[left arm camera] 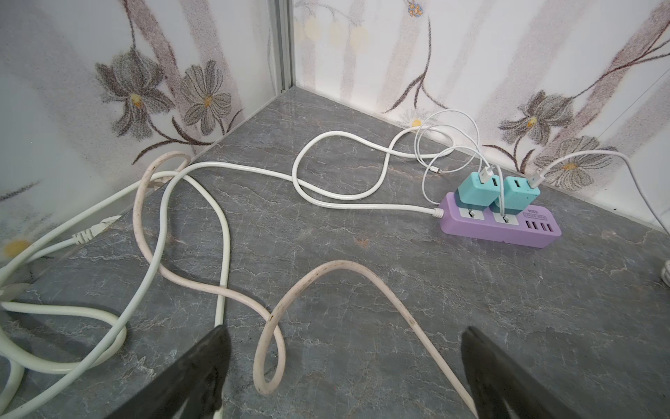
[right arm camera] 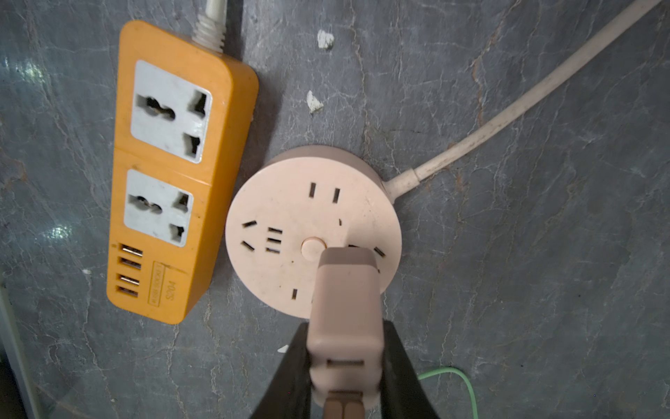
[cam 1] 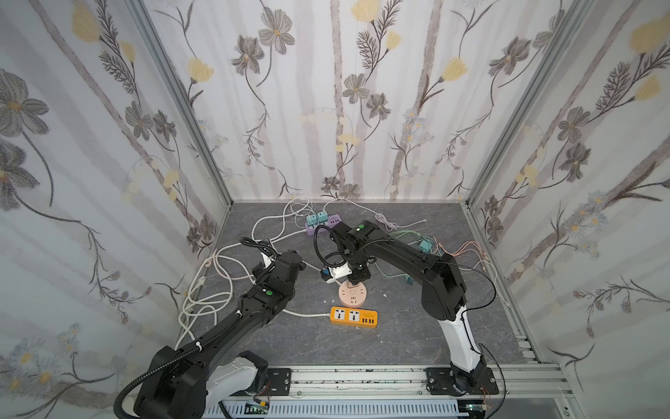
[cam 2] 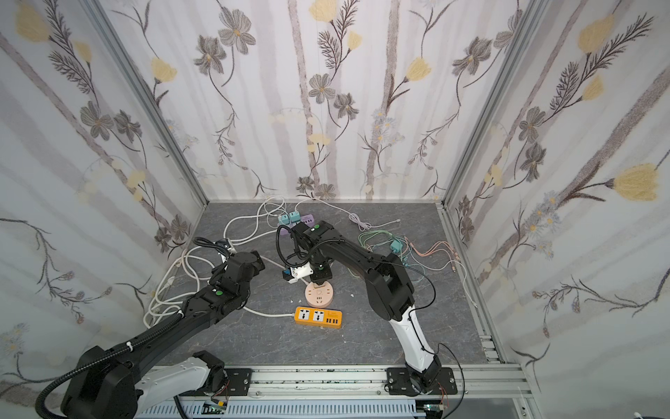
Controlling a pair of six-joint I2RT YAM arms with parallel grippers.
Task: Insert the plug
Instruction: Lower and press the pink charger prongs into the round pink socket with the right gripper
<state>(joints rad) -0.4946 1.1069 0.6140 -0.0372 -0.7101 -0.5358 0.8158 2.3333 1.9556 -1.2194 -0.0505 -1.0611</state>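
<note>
lab test booth, wallpapered panels [cam 1: 326, 109], aluminium frame [cam 1: 362, 375]

top view | round pink plastic socket [cam 1: 352, 293] mid-frame on grey marbled desk [cam 1: 398, 337] | pink plastic plug [right arm camera: 344, 308] over its edge | orange rectangular plastic power strip [cam 1: 353, 317] just below | purple plastic power strip [cam 1: 323, 224] well above

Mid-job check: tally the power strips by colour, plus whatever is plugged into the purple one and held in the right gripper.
Purple power strip: 1
Orange power strip: 1
Pink round power strip: 1
Teal chargers on the purple strip: 2
Pink plug held in the right gripper: 1
Total: 6
</note>
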